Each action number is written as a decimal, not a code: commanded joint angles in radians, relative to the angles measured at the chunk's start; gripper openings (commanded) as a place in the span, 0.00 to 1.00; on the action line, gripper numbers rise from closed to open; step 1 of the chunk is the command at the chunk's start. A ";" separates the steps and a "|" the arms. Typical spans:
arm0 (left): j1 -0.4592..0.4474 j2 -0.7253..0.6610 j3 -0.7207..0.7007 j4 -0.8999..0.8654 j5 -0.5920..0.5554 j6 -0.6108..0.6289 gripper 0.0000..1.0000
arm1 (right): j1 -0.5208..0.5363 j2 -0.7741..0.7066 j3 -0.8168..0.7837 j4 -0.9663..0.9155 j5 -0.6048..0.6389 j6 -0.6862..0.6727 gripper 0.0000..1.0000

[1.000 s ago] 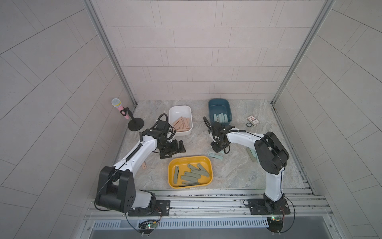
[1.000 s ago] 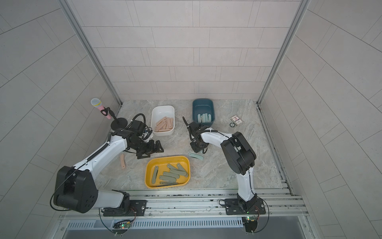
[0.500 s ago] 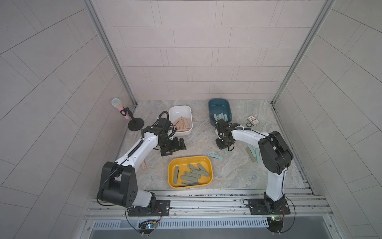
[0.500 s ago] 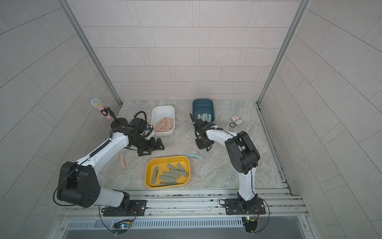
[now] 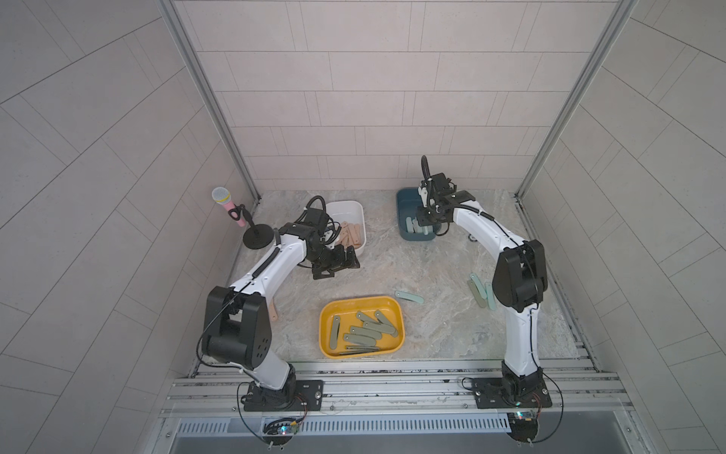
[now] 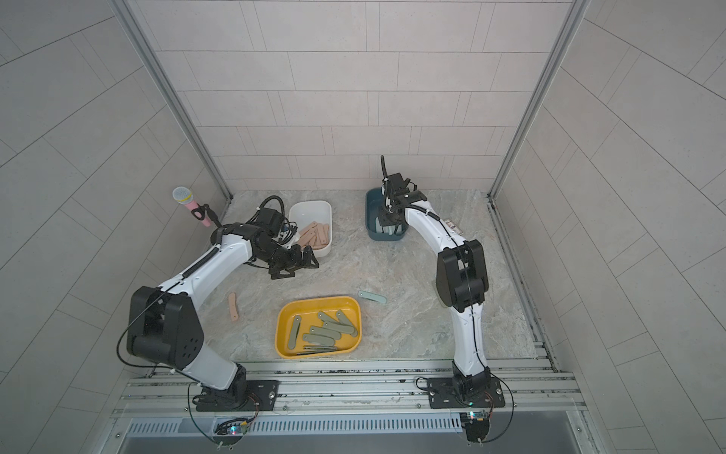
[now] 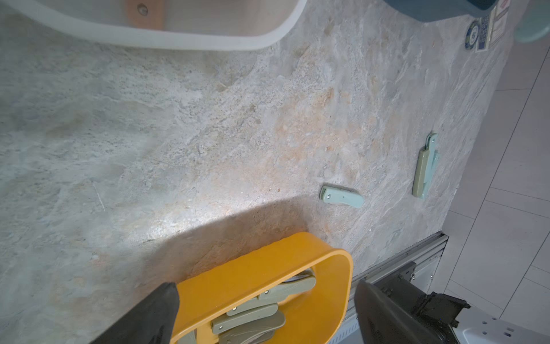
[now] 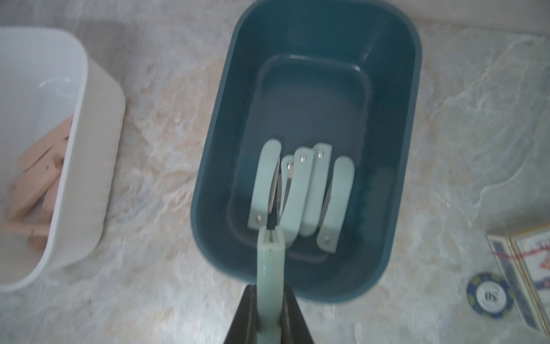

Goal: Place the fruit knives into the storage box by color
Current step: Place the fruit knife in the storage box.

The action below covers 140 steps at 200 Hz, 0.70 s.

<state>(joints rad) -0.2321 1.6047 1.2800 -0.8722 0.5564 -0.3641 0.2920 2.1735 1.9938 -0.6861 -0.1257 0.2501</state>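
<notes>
loose pink knife [image 6: 233,307]: on the table, near left, beside the left arm; not boxed yet.
left gripper [image 5: 341,268]: jaws wide, empty, hovering just near of the white box.
white box [image 5: 345,203]: far, left of centre; pink knives [image 5: 351,236] inside, sorted.
yellow box [image 5: 359,302]: near centre; olive knives [image 5: 365,332] inside, sorted.
loose teal knife [image 5: 409,296]: on the table just right of the yellow box; to do.
blue box [image 8: 413,119]: far, right of centre; about five teal knives [image 8: 309,190] inside.
right gripper [image 8: 269,315]: clamped on held teal knife [image 8: 269,268], over the blue box's near edge; drop pending.
loose stack [image 7: 422,172]: olive on teal, on the table at the right by the right arm; to do.
progress: mostly done, I judge; a few loose knives plus the held one remain.
</notes>
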 commanded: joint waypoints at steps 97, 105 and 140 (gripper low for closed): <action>-0.001 -0.029 0.027 -0.083 -0.037 0.022 1.00 | -0.010 -0.022 0.049 -0.094 -0.045 -0.021 0.47; 0.000 -0.050 0.017 -0.088 -0.035 0.019 1.00 | 0.003 -0.099 -0.059 -0.056 -0.043 -0.018 0.48; 0.001 -0.129 -0.036 -0.148 -0.082 0.037 1.00 | 0.117 -0.389 -0.471 0.008 -0.027 -0.031 0.49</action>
<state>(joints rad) -0.2321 1.5486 1.2949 -0.9539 0.5056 -0.3519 0.3294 1.9541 1.7061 -0.7025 -0.1658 0.2363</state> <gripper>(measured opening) 0.994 0.483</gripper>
